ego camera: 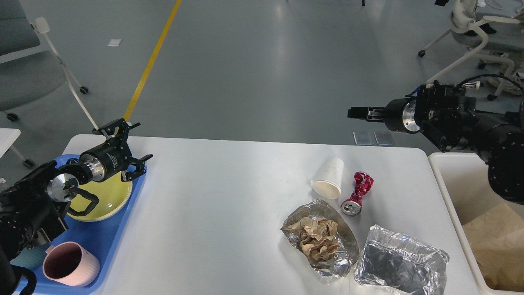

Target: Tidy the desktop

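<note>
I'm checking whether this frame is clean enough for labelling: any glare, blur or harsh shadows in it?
Head view: sharp throughout, no motion blur. Overhead lights streak pale reflections on the grey floor; the desktop shows only a faint sheen. The foil containers glint but stay readable. Shadows under the paper cup and crushed can are soft. The right gripper is dark, its jaws hard to separate.

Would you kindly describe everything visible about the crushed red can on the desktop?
The crushed red can looks like thin metal, twisted and crumpled along its body. It lies on its side on the white desktop, silver end facing the viewer. It sits just right of the tipped paper cup, behind two foil containers; whether it touches either is unclear. Neither pincer is near.
</note>
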Motion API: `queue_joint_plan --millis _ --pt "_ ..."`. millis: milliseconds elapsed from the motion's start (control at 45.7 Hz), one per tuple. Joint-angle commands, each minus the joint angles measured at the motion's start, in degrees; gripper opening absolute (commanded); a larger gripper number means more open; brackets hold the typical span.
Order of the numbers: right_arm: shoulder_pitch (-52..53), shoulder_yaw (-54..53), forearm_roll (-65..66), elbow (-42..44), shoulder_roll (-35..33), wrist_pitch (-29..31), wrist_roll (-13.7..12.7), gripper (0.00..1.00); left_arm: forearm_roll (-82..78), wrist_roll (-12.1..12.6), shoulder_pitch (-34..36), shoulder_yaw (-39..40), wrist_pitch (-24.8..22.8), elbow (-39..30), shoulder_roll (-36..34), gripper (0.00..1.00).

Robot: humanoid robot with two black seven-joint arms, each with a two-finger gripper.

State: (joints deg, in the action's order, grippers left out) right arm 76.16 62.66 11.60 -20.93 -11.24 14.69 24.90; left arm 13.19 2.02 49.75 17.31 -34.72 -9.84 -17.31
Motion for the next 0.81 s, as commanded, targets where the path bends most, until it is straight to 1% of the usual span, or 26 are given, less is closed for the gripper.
queue_joint_plan --millis 0,482,788 --pt "-0.6 0.0 0.0 0.0 -0.1 0.0 0.0 1.00 0.0 0.0 0.0 0.0 0.0 0.0 0.0 0.96" --pt "-1.9 0.2 0.0 0.0 -0.2 0.0 -0.2 1.00 0.0 -0.1 0.0 0.0 0.0 0.0 0.0 0.96" --pt "-0.5 0.2 0.0 -0.1 0.3 0.1 -0.2 1.00 0.0 -0.1 0.0 0.1 0.0 0.0 0.0 0.96"
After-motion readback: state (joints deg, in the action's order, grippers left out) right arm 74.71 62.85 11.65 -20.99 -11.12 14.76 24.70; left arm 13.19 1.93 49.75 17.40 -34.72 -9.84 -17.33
